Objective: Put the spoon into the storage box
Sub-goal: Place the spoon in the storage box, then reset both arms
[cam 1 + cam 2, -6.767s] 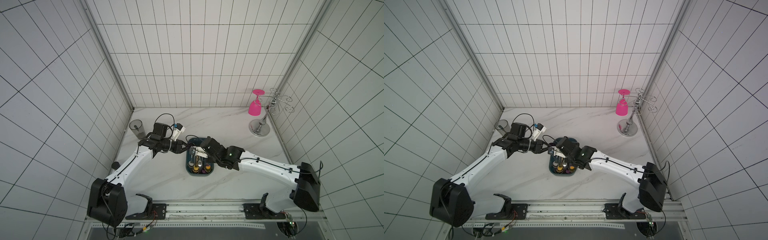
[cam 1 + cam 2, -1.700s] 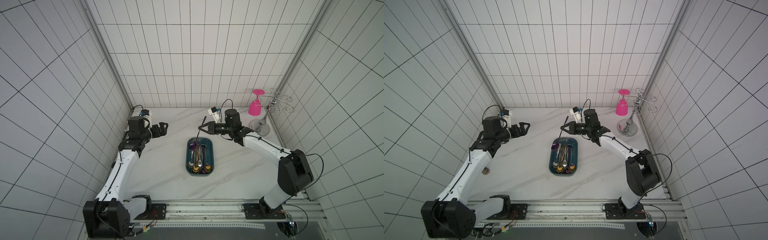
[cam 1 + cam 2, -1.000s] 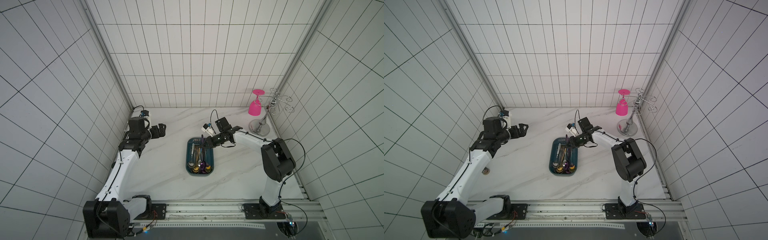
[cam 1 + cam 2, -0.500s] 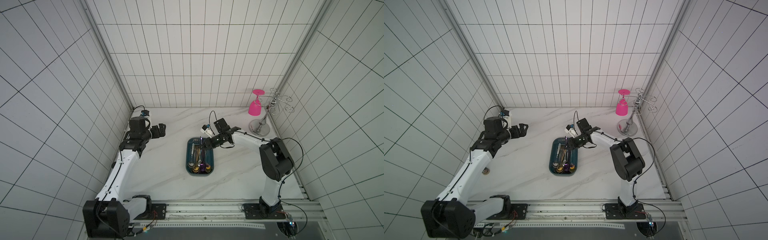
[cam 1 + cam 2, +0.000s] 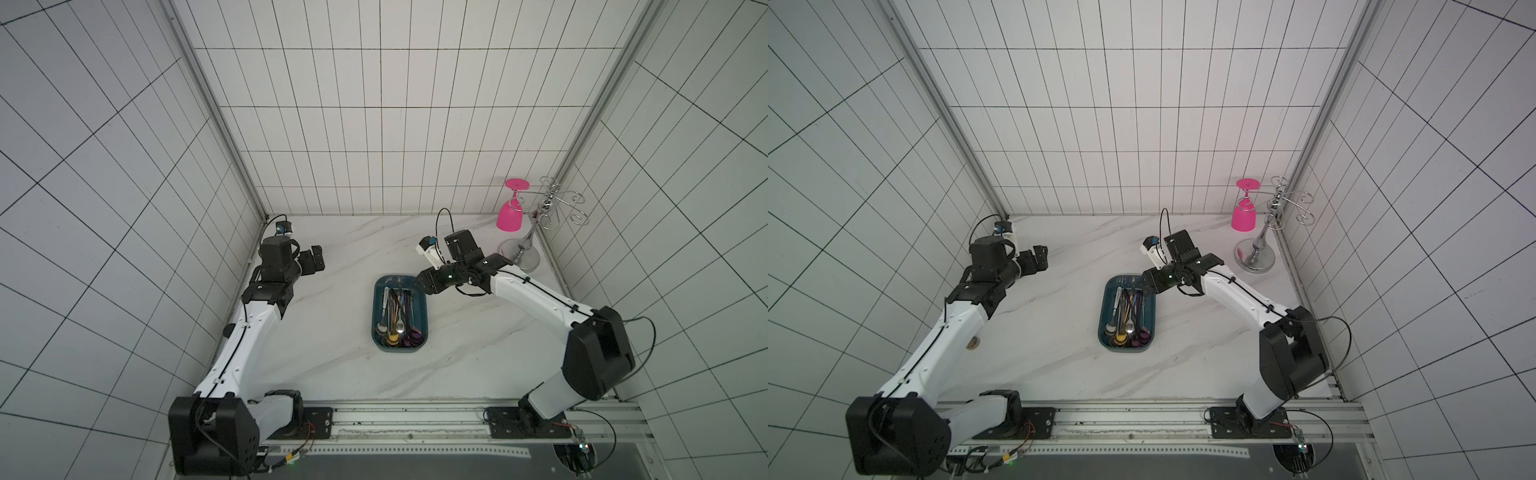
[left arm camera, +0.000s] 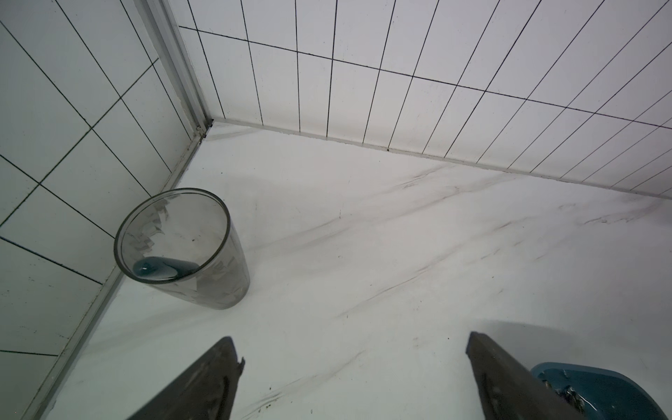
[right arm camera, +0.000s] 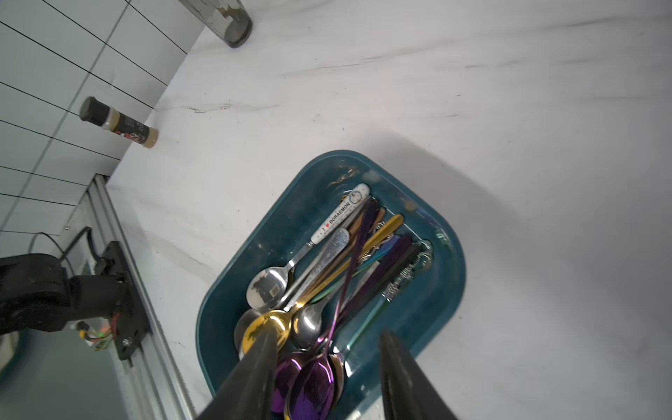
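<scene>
Right hand (image 7: 327, 332) has parted its jaws over the far end of the storage box (image 7: 447, 302). The spoon (image 7: 316, 378), apparently the purple one, lies lengthwise inside, directly beneath. Left hand (image 6: 351, 338) waits wide open, well apart.

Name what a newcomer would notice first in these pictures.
The bright pink glass hanging upside down on the chrome rack in the far right corner stands out. Mid-table, the teal storage box holds a pile of silver, gold and purple spoons, with the right hand open over its far end.

White arm links (image 5: 249, 332); black joints (image 5: 598, 357)
</scene>
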Robot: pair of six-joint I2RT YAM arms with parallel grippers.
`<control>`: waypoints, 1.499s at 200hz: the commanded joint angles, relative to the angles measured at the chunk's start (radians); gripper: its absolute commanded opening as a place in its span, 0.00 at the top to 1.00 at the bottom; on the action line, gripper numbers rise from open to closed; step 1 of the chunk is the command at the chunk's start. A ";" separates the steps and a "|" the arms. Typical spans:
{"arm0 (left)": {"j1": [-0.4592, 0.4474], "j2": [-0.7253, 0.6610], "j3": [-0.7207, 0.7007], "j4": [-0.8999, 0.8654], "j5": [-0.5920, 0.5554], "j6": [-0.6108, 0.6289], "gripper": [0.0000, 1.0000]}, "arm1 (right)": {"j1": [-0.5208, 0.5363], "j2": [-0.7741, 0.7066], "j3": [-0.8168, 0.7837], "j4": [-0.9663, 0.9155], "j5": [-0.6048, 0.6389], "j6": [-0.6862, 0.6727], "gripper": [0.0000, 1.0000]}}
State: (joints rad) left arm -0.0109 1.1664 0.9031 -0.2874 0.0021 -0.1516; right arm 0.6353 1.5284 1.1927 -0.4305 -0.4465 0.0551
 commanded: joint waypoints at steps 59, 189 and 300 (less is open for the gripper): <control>0.004 0.055 -0.280 0.528 -0.039 0.052 0.01 | -0.033 -0.270 -0.221 0.140 0.571 -0.031 0.18; 0.014 0.229 -0.544 1.090 -0.111 0.071 0.01 | -0.247 -0.403 -0.694 0.722 0.908 -0.175 0.02; 0.084 0.392 -0.525 1.193 -0.038 0.010 0.01 | -0.359 -0.237 -0.849 1.122 0.867 -0.135 0.01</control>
State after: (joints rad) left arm 0.0498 1.5482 0.2970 0.9894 -0.0879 -0.1169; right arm 0.3099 1.2839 0.3733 0.5610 0.4492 -0.0910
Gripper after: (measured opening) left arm 0.991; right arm 0.986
